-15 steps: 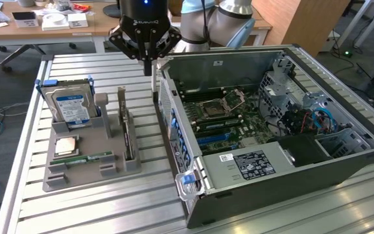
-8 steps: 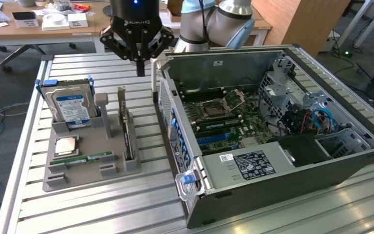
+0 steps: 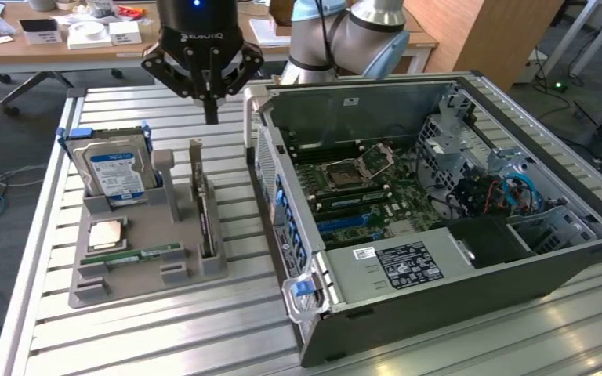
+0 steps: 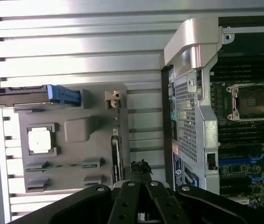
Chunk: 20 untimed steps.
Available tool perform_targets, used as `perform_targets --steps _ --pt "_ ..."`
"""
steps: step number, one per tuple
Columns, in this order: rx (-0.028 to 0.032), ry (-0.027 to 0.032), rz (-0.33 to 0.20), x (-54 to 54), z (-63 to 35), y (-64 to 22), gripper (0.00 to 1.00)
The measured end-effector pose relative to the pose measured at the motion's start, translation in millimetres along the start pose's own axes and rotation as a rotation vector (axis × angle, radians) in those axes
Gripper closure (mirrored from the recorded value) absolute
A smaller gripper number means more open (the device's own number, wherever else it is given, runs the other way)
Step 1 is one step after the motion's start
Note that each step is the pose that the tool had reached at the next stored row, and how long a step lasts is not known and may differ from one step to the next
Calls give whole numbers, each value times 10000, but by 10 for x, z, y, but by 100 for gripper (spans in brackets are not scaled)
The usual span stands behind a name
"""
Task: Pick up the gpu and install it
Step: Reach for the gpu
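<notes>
Hovering upper-middle in the exterior view, your gripper [image 3: 211, 117] is hanging empty and pinched closed above the gpu [image 3: 206, 219].

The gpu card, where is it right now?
The thin dark gpu card stands on edge in the grey plastic holder, on its side toward the exterior view's right, between the silver blue-labelled hard drive and the open computer case.

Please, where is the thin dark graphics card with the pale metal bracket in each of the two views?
Exterior view: the thin dark graphics card stands on edge in the grey plastic holder, on its side towards the open computer case.
Wrist view: the card is a narrow dark strip along the holder's side nearest the case.
Shared landmark: the square silver processor chip lying flat in that holder.
</notes>
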<state>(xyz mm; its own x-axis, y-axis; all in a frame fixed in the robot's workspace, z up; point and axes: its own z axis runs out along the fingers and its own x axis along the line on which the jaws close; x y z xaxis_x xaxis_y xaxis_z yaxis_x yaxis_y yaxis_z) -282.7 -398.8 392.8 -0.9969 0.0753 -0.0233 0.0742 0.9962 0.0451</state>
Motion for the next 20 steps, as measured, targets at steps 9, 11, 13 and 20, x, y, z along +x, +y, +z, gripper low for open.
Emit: perform_targets --steps 9,11,13,20 --pt "1 0 -1 166 -2 -12 90" --pt "0 0 -1 195 -2 -15 90" --pt "1 1 0 222 -3 -17 90" --pt "0 0 0 273 -3 -21 90"
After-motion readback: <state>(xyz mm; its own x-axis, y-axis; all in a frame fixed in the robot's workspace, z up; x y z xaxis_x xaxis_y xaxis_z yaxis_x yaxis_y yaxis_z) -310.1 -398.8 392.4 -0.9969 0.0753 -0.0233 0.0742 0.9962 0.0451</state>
